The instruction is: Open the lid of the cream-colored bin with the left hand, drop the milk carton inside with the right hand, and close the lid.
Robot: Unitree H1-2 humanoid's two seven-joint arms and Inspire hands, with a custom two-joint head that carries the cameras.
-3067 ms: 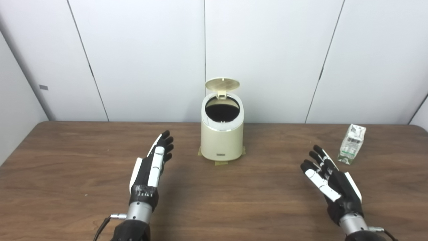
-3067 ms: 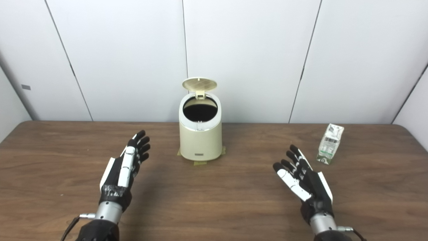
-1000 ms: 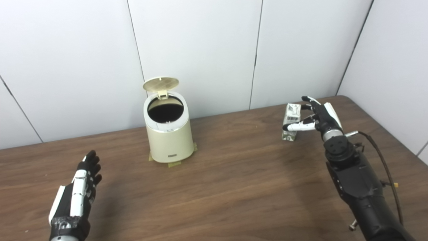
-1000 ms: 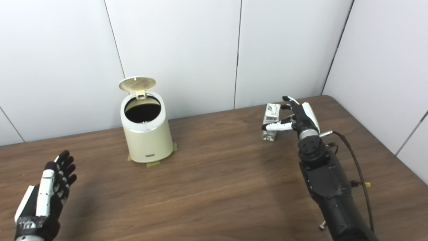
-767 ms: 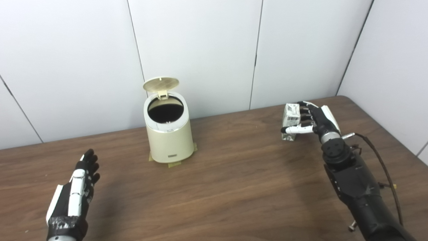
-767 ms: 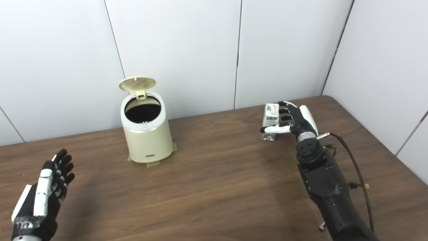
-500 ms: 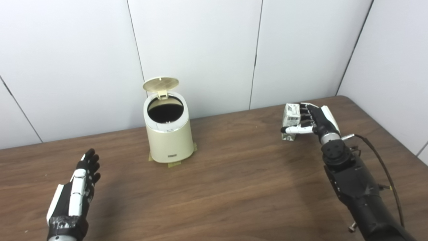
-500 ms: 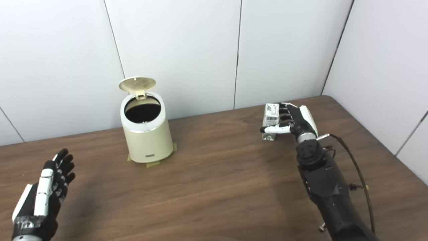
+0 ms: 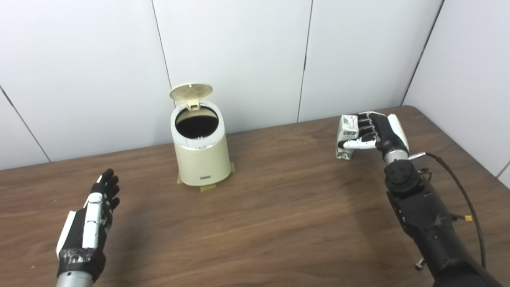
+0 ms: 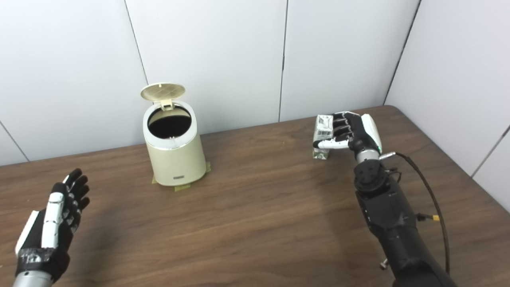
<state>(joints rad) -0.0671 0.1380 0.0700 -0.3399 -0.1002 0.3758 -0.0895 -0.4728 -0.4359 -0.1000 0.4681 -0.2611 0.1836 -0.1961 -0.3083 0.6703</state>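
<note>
The cream-colored bin (image 9: 202, 159) stands at the back middle of the table with its round lid (image 9: 191, 91) tipped up and the dark inside showing. At the back right, a small white and green milk carton (image 9: 346, 136) stands upright. My right hand (image 9: 376, 131) is shut on the milk carton, fingers wrapped over its right side and thumb across its front. The carton still touches the table. Far from the bin, my left hand (image 9: 89, 223) hovers open at the front left with nothing in it.
The brown wooden table (image 9: 263, 223) ends at a rounded corner at the back right, close behind the carton. White wall panels stand right behind the bin. Yellow tape patches (image 9: 208, 187) lie under the bin's base. A thin cable (image 9: 462, 187) runs along my right forearm.
My right hand reached the carton and closed its fingers around it. The camera swung right since the earliest frames and has just tilted a little. The left hand stayed open at the front left.
</note>
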